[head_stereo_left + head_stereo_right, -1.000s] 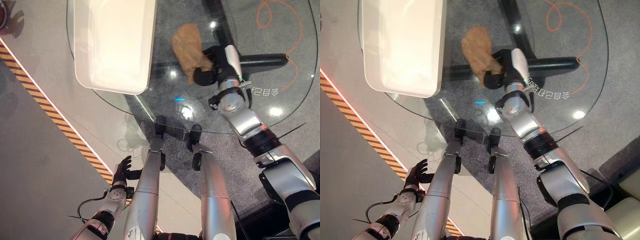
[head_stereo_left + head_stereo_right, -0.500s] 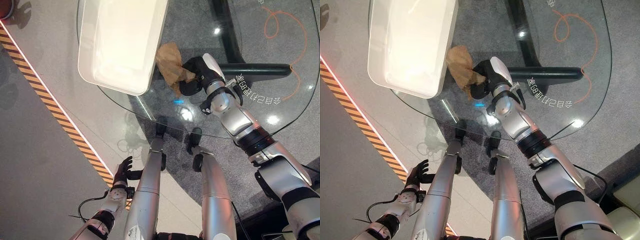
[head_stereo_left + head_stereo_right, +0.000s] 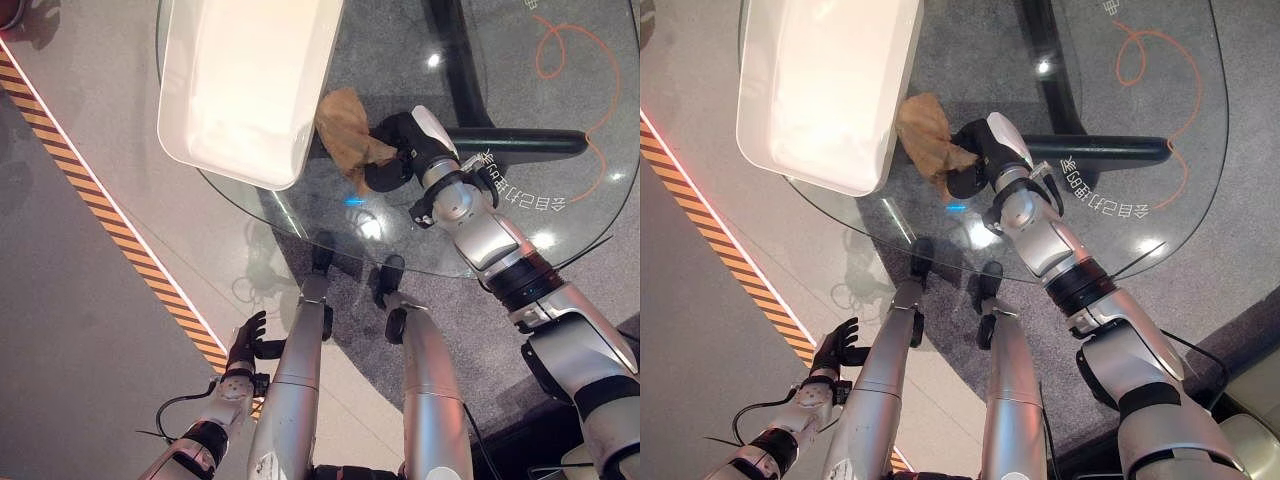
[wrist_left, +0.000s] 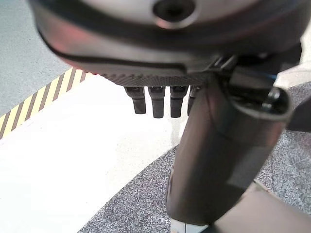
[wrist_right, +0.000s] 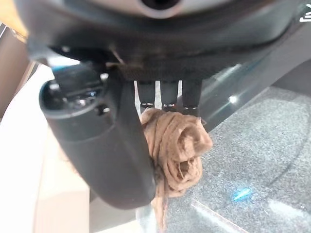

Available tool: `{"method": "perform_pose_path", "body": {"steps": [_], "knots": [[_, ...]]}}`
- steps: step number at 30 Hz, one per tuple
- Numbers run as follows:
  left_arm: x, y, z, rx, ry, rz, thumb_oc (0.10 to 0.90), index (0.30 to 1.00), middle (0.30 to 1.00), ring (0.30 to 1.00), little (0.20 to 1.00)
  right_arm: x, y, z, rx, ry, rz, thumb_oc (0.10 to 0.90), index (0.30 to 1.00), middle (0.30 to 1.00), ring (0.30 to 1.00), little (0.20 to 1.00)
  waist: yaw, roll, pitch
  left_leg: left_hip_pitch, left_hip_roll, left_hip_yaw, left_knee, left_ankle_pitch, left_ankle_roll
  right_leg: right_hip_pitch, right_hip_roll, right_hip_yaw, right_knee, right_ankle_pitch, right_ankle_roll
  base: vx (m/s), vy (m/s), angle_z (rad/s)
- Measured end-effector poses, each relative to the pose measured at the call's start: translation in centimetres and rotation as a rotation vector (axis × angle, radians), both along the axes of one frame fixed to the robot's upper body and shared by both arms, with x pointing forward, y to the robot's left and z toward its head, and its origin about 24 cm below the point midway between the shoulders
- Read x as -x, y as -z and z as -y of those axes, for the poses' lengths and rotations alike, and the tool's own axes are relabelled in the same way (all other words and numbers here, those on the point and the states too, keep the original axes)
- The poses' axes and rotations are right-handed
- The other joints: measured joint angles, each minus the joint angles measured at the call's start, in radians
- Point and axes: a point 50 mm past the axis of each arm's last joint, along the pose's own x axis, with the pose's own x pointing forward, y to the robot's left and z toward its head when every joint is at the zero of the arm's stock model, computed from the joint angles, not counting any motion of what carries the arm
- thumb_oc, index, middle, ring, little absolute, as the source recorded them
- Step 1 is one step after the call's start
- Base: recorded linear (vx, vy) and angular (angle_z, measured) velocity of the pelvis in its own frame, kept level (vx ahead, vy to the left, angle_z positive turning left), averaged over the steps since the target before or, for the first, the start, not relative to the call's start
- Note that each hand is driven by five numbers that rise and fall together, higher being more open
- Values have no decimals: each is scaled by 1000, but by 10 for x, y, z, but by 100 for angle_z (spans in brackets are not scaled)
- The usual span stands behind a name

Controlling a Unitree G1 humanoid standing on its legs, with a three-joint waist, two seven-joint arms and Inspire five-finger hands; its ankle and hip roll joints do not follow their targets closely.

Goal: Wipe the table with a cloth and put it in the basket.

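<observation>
Where the round glass table (image 3: 560, 215) meets the white basket (image 3: 250, 90), the right hand (image 3: 400, 150) has its fingers and thumb curled round a tan-brown cloth (image 3: 345, 135). The cloth is crumpled and soft, bunched into twisted folds inside the grip, with a looser flap spreading out over the glass towards the basket's near wall and a thin tail hanging from the bunch. In the right wrist view the fabric (image 5: 177, 145) looks ropey and wrinkled, pressed between the thumb and the fingers (image 5: 170, 97) above the tabletop. The cloth lies just beside the basket, its edge touching or nearly touching the rim; which of the two I cannot tell. The left hand (image 3: 243, 342) hangs low beside the robot over the pale floor, near a yellow-and-black striped line (image 3: 110, 225), its fingers loosely spread and holding nothing.
</observation>
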Motion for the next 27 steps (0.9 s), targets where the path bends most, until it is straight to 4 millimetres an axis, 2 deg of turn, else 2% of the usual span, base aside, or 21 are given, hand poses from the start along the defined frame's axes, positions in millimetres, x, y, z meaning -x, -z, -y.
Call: {"method": "perform_pose_path", "body": {"steps": [4, 7, 17, 24, 27], "knots": [[0, 0, 0, -3, 7, 4, 800, 900, 900, 900, 900, -1, 6, 6, -40, 35, 23, 100, 300, 300, 300, 200, 0, -4, 1, -1, -4, 5, 2, 0, 1, -1, -4, 4, 0, -3, -2, 2, -25, 0], [0, -1, -4, -18, 12, 4, 800, 900, 900, 900, 900, -1, 7, 8, -81, 50, 28, 100, 300, 300, 300, 200, 1, -24, 0, -8, -3, 14, 7, 0, 1, -11, -10, 10, 0, -7, 5, 1, -11, 0], [0, -3, -8, -25, 13, 16, 800, 900, 900, 900, 900, -2, 0, 23, -201, 106, 104, 100, 300, 300, 300, 200, -2, -39, 0, -41, -8, 53, 19, -1, 1, -55, -10, 56, 3, -7, 5, 1, -20, -3], [-1, -6, -12, -32, 13, 38, 800, 900, 900, 900, 900, 0, 2, 52, -370, 230, 152, 100, 300, 300, 300, 200, -4, -46, -1, -49, -19, 96, 9, -1, 1, -74, -22, 105, 3, -7, 5, 0, -3, -2], [1, -6, -16, -38, 8, 37, 800, 900, 900, 900, 900, 3, 6, 74, -498, 335, 194, 100, 300, 300, 300, 200, -6, -54, -1, -52, -24, 128, 4, -7, 10, -81, -20, 131, -2, -7, 6, 0, -13, -13]]}}
